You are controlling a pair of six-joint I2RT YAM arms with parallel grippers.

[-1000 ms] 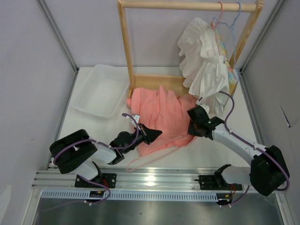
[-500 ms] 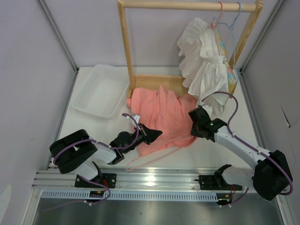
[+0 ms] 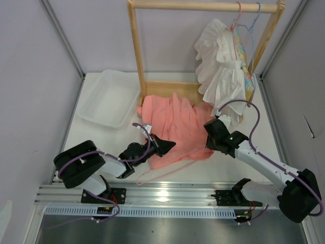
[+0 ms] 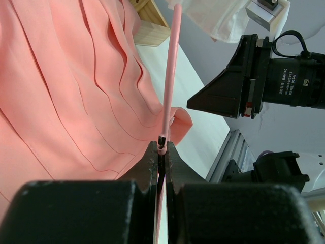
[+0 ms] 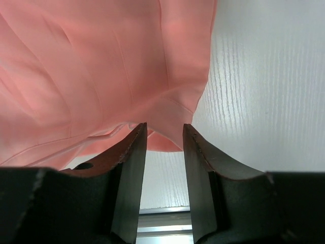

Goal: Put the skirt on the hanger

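Crumpled salmon skirt, pink hanger alongside

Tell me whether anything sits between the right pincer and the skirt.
Nothing visible does. In the right wrist view the hem of the skirt lies right at the tips of the right pincer, whose jaws stand apart, with only bare table beside it.

Overhead view facing down, close wrist views, seemingly sharing skirt
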